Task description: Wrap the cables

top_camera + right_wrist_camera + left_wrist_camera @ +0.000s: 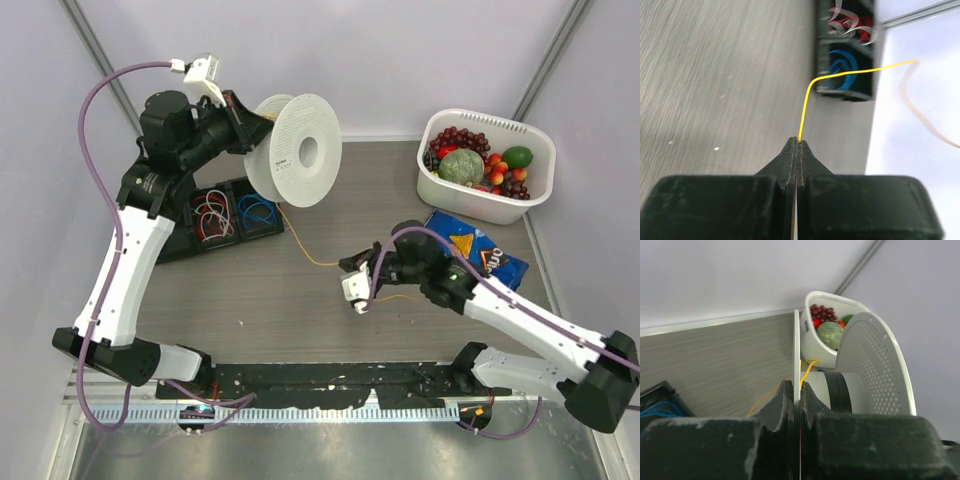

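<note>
The yellow-orange cable [305, 252] runs from the white spool [297, 150] down across the table to my right gripper [347, 266]. My left gripper [243, 122] holds the spool in the air at the back left, shut on one thin flange [796, 350], with its jaws on either side of the flange edge. The cable [807, 369] leaves the spool's hub beside the left gripper [800, 387]. My right gripper [798, 142] is shut on the cable [807, 100], which rises from the fingertips and bends right.
A black tray [225, 215] with a blue wire coil [842, 70] and red-and-white coils [850, 22] sits under the spool. A white basket of fruit [487, 165] stands at the back right, with a blue chip bag [475, 250] in front of it.
</note>
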You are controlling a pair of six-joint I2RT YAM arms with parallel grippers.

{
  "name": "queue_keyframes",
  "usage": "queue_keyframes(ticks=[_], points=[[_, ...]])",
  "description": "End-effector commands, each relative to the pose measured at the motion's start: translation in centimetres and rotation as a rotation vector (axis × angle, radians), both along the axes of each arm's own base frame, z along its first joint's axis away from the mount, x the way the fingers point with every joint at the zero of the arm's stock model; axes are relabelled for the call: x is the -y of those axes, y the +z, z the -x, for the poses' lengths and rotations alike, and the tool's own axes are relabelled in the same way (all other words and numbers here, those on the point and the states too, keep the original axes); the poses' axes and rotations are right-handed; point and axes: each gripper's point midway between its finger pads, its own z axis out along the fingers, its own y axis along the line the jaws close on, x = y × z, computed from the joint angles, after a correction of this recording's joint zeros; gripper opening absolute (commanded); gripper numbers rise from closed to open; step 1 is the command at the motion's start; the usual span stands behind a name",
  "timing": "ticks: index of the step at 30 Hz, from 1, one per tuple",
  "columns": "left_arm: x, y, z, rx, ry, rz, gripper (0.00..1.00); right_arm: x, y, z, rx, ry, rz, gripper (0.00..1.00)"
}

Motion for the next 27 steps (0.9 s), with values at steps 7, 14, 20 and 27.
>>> queue_keyframes(ticks=[7,14,20,27], points=[[-2.7,-5.7,-3.3,0.000,0.151,-0.212,0.00,0.7,15.4,1.9,-0.041,-0.096,-0.313,0.01],[-3.2,-10.2,-4.0,-0.031,0.152,-0.344,0.00,0.9,21.0,2.0,0.007,-0.102,-0.440,0.01],[-0.8,-14.4,-1.4,-0.064,-0.015,-0.441,0.00,0.4,23.7,0.5,0.036,-0.145,-0.514,0.01],[2.2,-16.4,3.8,-0.083,-0.264,-0.429,0.00,0.4,25.2,-3.3,0.086,-0.300,-0.557,0.01]])
